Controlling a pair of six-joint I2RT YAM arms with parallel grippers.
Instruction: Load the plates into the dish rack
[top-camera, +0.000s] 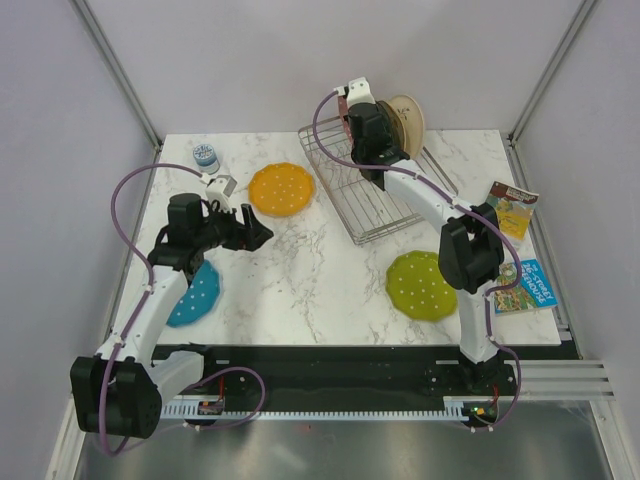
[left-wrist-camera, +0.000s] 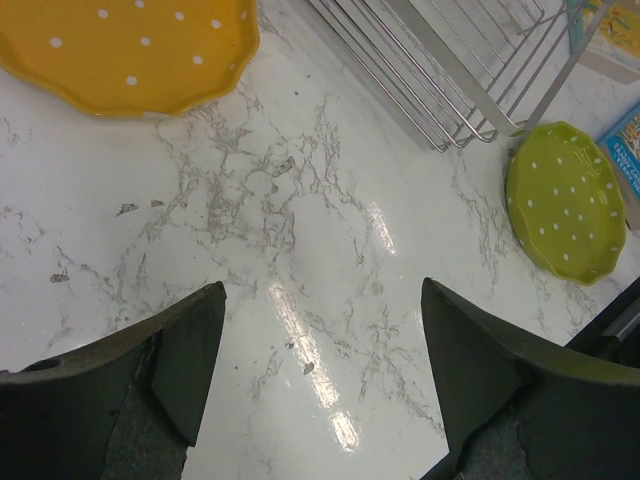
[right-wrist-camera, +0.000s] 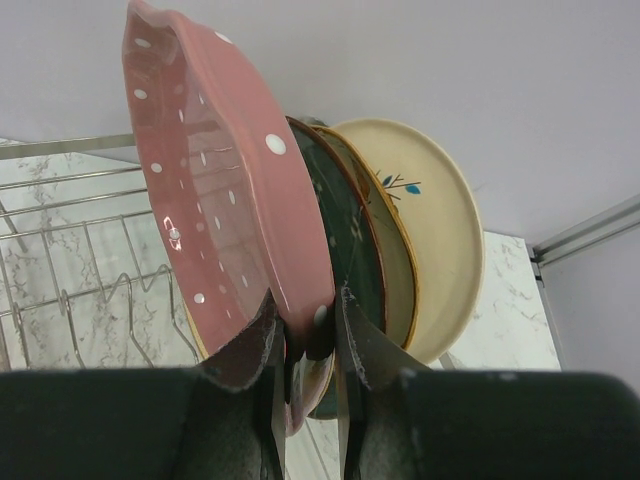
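Right pincer (right-wrist-camera: 305, 335) clamps pink dotted scalloped plate (right-wrist-camera: 215, 180) upright at far end of silver wire dish rack (right-wrist-camera: 90, 250); left pincer (left-wrist-camera: 322, 300) spread wide.

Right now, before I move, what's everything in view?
dish rack: one, silver, far centre
orange plate: one, orange, flat left of dish rack
blue plate: one, blue, near left edge
green plate: one, lime, near right
pink plate: one, pink, upright in right claw
other plates: three, dark green, beige, cream, standing in dish rack
books: two, colourful, right edge
tub: one, blue-white, far left
left claw: open, over bare table
right claw: shut on pink plate
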